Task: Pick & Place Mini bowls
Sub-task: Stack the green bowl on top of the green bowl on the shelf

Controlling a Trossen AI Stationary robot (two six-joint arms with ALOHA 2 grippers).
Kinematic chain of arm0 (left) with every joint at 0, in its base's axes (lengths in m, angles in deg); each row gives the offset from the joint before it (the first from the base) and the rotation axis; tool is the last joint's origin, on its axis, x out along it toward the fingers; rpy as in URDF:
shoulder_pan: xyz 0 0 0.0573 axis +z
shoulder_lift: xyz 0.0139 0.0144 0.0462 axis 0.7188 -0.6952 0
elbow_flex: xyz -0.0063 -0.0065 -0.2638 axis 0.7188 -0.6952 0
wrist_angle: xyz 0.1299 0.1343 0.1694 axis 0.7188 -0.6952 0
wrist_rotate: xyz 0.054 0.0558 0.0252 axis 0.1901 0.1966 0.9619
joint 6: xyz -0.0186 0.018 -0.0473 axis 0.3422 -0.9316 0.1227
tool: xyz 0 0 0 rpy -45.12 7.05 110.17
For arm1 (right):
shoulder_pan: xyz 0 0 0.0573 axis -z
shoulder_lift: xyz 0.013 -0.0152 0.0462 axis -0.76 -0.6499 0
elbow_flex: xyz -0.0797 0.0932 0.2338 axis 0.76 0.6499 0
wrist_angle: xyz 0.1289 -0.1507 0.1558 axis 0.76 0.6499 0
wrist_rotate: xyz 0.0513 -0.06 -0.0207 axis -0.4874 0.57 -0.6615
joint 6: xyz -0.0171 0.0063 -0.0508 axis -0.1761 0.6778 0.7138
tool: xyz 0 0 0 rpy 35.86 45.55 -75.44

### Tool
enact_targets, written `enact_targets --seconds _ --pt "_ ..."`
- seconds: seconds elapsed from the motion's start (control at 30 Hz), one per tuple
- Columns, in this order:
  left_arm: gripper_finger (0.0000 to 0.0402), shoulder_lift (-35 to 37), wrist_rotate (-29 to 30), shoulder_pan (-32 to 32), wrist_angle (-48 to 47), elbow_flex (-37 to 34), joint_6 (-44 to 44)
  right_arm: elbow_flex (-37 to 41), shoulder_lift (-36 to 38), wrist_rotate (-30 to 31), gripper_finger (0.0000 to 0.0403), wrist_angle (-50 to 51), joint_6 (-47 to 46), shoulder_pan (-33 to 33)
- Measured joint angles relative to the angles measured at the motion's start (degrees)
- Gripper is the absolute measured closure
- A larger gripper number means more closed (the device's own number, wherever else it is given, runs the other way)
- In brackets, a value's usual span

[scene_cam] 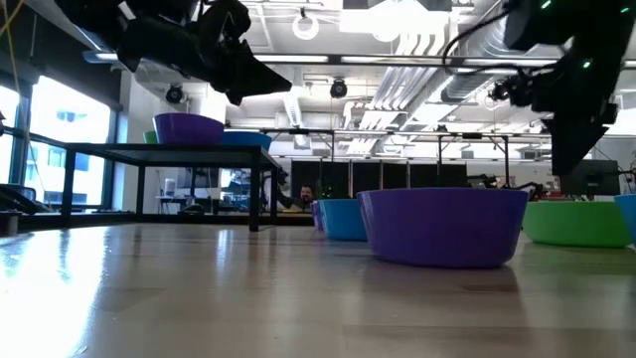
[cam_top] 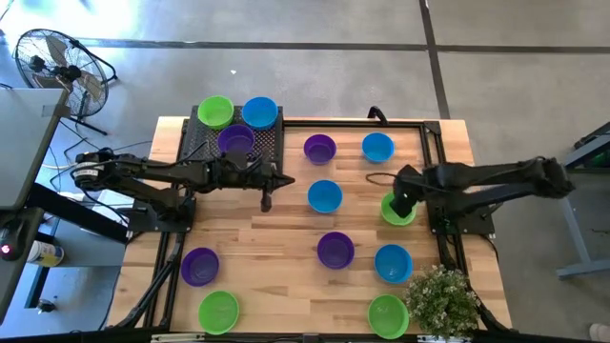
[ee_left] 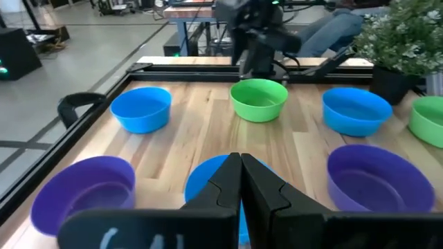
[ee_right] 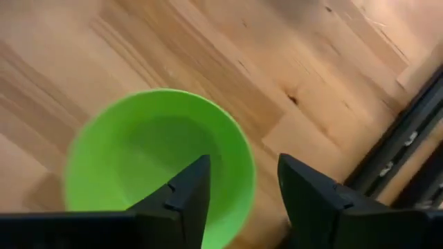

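**Plastic bowls on a planked wooden bench**

We see a bench top (cam_top: 286,238) of pale wood planks, smooth and lightly sheened, with visible grain and a dark knot in the right wrist view. A black metal frame (cam_top: 434,143) runs along its far and right edges. At the far left corner stands a black mesh rack (cam_top: 195,143), matt, its metal legs thin. The mini bowls look like smooth, glossy plastic: the lime green bowl (ee_right: 156,162) under the right gripper (ee_right: 242,187) catches soft highlights, as does the purple bowl (scene_cam: 444,227) nearest the low camera. Both grippers, the left gripper (ee_left: 240,173) included, have matt black fingers of hard plastic. Near the right front corner, the plant (cam_top: 441,297) has dull, pale foliage.
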State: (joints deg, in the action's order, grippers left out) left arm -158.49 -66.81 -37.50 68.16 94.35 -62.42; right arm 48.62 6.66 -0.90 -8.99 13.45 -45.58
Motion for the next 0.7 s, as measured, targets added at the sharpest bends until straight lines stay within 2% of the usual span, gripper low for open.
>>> enact_targets --seconds 0.1,0.17,0.23,0.33,0.47,0.7 --pt "0.0401 0.0 -1.1 0.0 0.0 0.0 -0.1 0.0 -2.0 -4.2 0.0238 -2.6 11.2 7.6" --pt "0.0401 0.0 -1.4 0.0 0.0 0.0 -0.1 0.0 -3.3 -9.1 0.0238 -5.1 17.0 12.8" --pt "0.0401 0.0 -1.5 0.0 0.0 0.0 0.0 0.0 -4.7 -14.0 0.0238 -6.3 20.9 17.3" --pt "0.0401 0.0 -2.2 0.0 0.0 0.0 0.1 0.0 -7.3 -17.5 0.0237 -7.5 25.5 21.9" --pt "0.0401 0.0 -3.4 0.0 0.0 0.0 0.1 -0.1 -11.2 -19.1 0.0237 -7.9 28.6 24.2" --pt "0.0402 0.0 -3.7 0.0 0.0 0.0 0.1 -0.1 -17.2 -20.9 0.024 -8.4 29.6 24.4"
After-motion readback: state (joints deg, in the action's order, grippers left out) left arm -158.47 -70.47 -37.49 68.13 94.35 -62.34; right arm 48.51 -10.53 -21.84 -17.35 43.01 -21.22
